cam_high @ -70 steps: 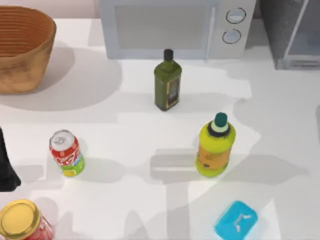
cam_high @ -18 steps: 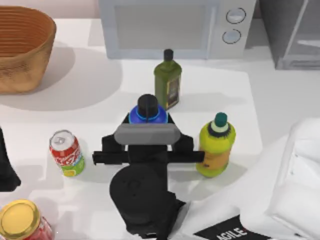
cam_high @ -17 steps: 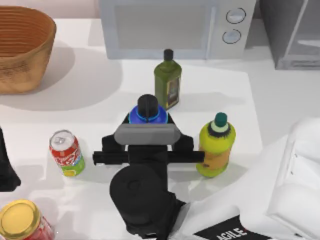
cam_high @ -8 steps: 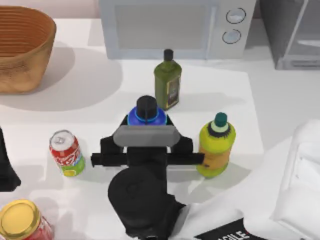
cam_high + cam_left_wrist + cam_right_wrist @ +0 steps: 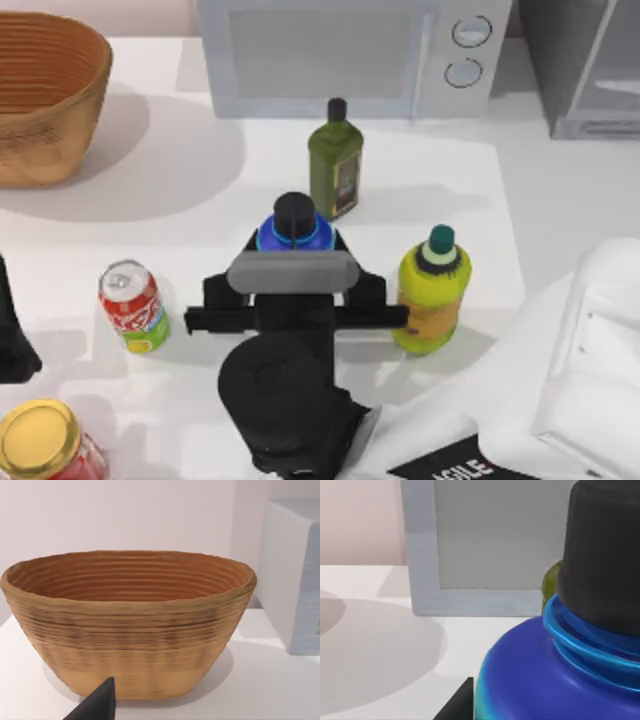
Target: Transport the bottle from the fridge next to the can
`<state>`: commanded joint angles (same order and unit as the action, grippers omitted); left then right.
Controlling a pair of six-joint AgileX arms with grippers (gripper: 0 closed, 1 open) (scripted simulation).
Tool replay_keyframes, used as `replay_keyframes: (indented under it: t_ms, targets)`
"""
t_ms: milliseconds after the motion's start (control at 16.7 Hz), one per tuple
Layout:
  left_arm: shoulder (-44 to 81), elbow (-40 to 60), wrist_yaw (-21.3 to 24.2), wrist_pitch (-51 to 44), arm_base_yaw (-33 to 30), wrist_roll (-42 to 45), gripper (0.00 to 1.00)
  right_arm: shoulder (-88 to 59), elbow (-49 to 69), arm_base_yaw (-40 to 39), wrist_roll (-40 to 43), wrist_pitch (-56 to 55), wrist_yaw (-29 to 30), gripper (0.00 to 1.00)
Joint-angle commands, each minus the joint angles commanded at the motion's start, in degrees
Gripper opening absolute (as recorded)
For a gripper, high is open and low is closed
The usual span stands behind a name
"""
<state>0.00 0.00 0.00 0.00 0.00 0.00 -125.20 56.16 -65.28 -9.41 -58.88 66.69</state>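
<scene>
The bottle (image 5: pixel 294 214), cyan with a blue shoulder and black cap, is upright at the table's middle, in front of the dark green oil bottle (image 5: pixel 335 160), between the can and the yellow bottle (image 5: pixel 430 290). My right gripper (image 5: pixel 294 243) is shut on it, one finger on each side of its body. Close up, the bottle (image 5: pixel 545 680) has a dark fingertip (image 5: pixel 457 705) beside it. The can (image 5: pixel 133 305) stands apart to the left, about a bottle's width from the gripper's frame. The fridge (image 5: pixel 590 65) sits at the back right corner. My left arm (image 5: pixel 10 340) is parked at the left edge.
A white microwave (image 5: pixel 340 55) stands at the back centre. A woven basket (image 5: pixel 45 95) fills the back left and shows again as the basket (image 5: pixel 125 625). A red jar with a gold lid (image 5: pixel 40 440) is at the front left corner.
Four seconds ago no arm was over the table; the right arm has since come in with the bottle. Over the last second it has hardly shifted.
</scene>
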Motion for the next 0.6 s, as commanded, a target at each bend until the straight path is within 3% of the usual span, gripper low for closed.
replay_keyframes:
  t_ms: [600]
  targets:
    - [0.0,0.0,0.0,0.0,0.0,0.0,1.0,0.0,0.0,0.0,0.0,0.0,0.0,0.98]
